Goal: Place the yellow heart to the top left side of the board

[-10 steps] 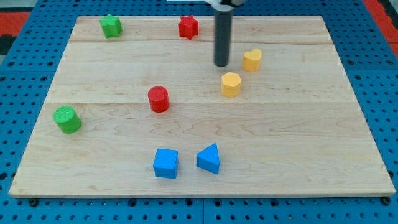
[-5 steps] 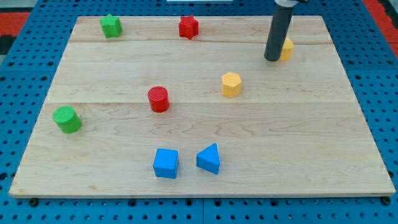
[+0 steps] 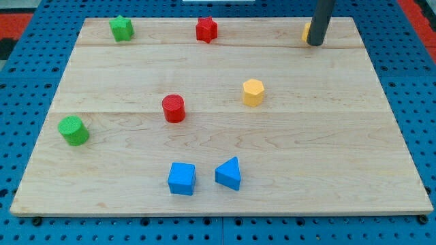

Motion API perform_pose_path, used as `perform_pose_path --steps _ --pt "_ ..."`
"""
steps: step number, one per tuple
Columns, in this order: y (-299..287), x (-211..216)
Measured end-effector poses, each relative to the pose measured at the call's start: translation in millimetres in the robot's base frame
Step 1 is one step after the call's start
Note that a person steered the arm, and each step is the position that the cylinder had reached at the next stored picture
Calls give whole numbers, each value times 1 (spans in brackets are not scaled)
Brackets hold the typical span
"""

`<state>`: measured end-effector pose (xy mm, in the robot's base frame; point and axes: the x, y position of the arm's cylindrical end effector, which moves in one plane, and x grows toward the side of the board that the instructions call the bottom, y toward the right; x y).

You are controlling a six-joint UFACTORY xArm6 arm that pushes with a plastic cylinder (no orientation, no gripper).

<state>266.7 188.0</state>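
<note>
My tip (image 3: 315, 44) stands far up on the view's right of the wooden counter (image 3: 381, 136). I have nothing to clench or release, only a rod that pushes. The yellow heart (image 3: 306, 30) is touching or just beside my rod on its left and slightly above my tip, mostly hidden, so I cannot confirm its shape. It sits close to the counter's top edge, far from the top left. I judge the main risk to be that edge: any upward push could tip the heart off onto the blue pegboard (image 3: 409, 82). Pushing left, an off-centre contact could let it slip around my rod. The red star (image 3: 206, 29) and the green star (image 3: 121, 28) lie well left of my tip along that same top strip and could get shoved along. The yellow hexagon (image 3: 253, 92), below and left of my tip, is clear of that path.
</note>
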Motion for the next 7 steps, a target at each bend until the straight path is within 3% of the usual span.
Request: perform_pose_path --steps 6,7 --pt "-52 14" --pt "-55 44"
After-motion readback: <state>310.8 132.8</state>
